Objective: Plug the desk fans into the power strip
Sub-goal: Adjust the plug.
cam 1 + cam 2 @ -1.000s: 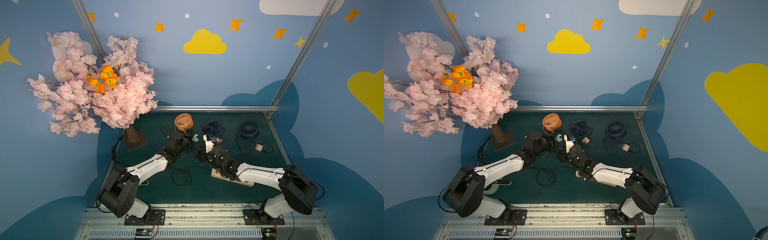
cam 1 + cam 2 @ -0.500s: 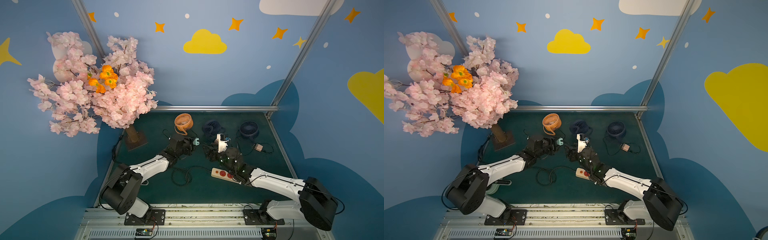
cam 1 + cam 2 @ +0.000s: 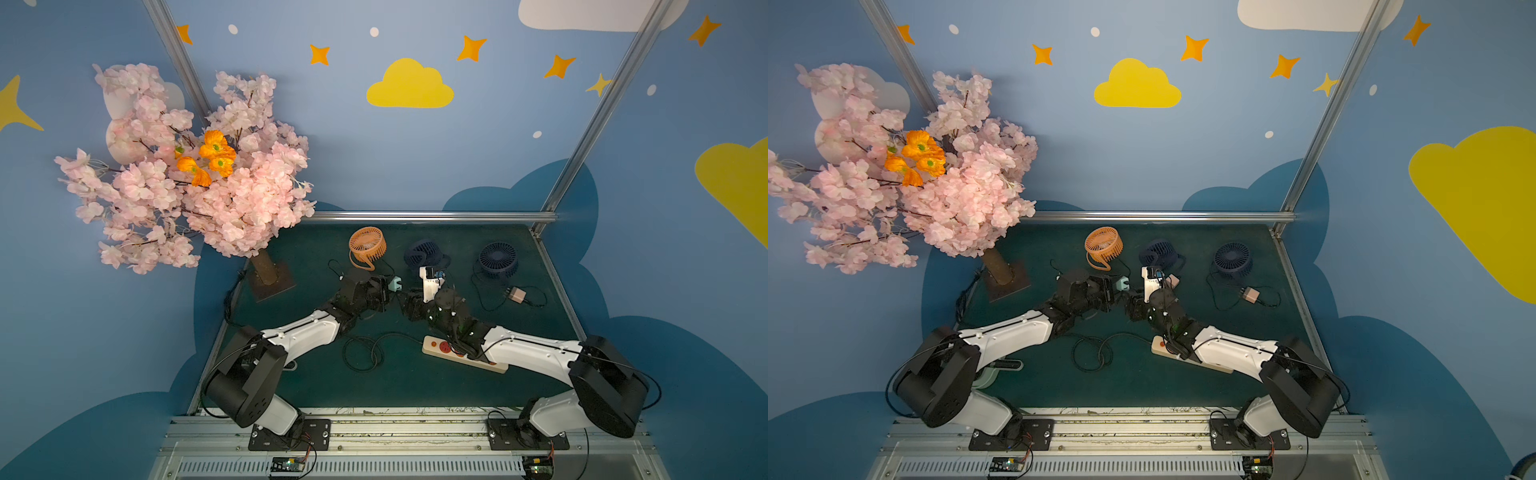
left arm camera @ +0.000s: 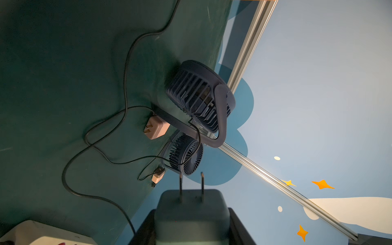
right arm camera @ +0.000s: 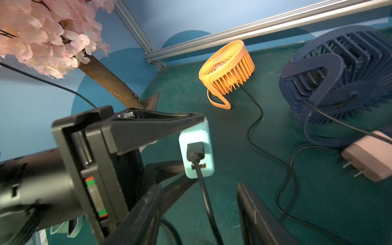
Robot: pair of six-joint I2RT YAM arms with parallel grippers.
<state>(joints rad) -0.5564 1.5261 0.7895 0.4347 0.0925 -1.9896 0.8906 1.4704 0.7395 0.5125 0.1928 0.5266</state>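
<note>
Blue walls painted with yellow clouds and orange stars close in a dark green worktop (image 3: pixel 316 386), with a pink blossom tree (image 3: pixel 187 183) standing at its far left corner.

Three small fans stand in a row along the back: an orange fan (image 3: pixel 367 245), a dark blue fan (image 3: pixel 424 252) in the middle and another dark blue fan (image 3: pixel 498 258) to the right. A pink plug (image 3: pixel 517 295) lies on the worktop in front of the right-hand fan, its thin cord looped around it. A second pink plug (image 5: pixel 371 155) lies just beside the middle fan.

The left tool (image 3: pixel 390 287) is clamped on a mint-green plug (image 3: pixel 395 284), lifted off the worktop; in the left wrist view its two metal prongs (image 4: pixel 191 186) point away from the tool. A black cable (image 5: pixel 203 186) runs out of the plug's side.

The right tool (image 3: pixel 409 301) hovers just beside the left one, near the mint-green plug, its fingers (image 5: pixel 252 214) apart and holding nothing.

The power strip (image 3: pixel 436 348) lies flat near the front right of the worktop, partly under the right arm, well apart from the plug. Its black cord (image 3: pixel 363 353) coils on the worktop to its left.
</note>
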